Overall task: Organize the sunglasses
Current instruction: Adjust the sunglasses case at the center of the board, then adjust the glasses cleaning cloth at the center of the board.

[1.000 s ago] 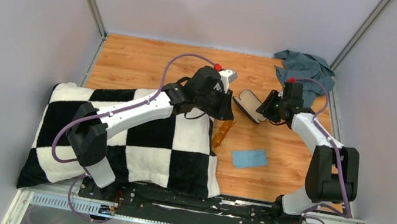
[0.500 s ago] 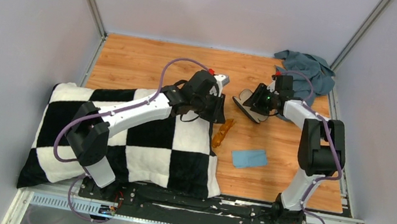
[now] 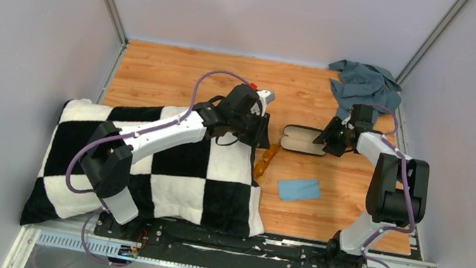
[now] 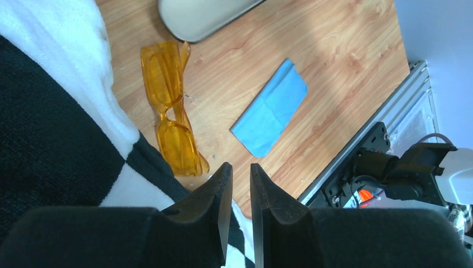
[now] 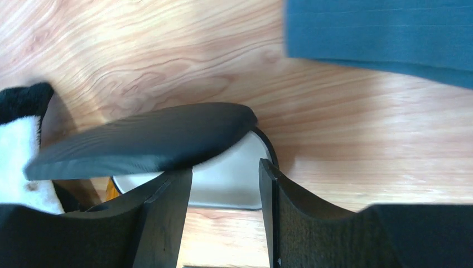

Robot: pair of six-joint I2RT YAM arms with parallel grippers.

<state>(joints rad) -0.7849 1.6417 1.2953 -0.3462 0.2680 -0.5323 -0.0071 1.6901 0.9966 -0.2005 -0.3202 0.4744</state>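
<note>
The amber-orange sunglasses (image 3: 267, 158) lie folded on the wood floor against the pillow's edge; they also show in the left wrist view (image 4: 173, 111). The black case (image 3: 304, 140) lies open just beyond them, beige lining up. My left gripper (image 3: 257, 126) hovers over the pillow's corner, its jaws (image 4: 241, 173) nearly closed with a thin slit and nothing between them. My right gripper (image 3: 330, 139) is at the case's right end, jaws apart (image 5: 224, 173). The case's black lid (image 5: 145, 139) lies over the left fingertip, and the lining (image 5: 234, 178) shows just ahead.
A black-and-white checked pillow (image 3: 145, 163) covers the left half of the floor. A light-blue cloth (image 3: 299, 189) lies in front of the case, also in the left wrist view (image 4: 270, 109). A crumpled grey-blue cloth (image 3: 365, 82) sits in the back right corner.
The right gripper has swung round with the case, which went from tilted to lying flat and open, nearer the sunglasses. The left gripper drew back slightly a second ago, then stayed still.
</note>
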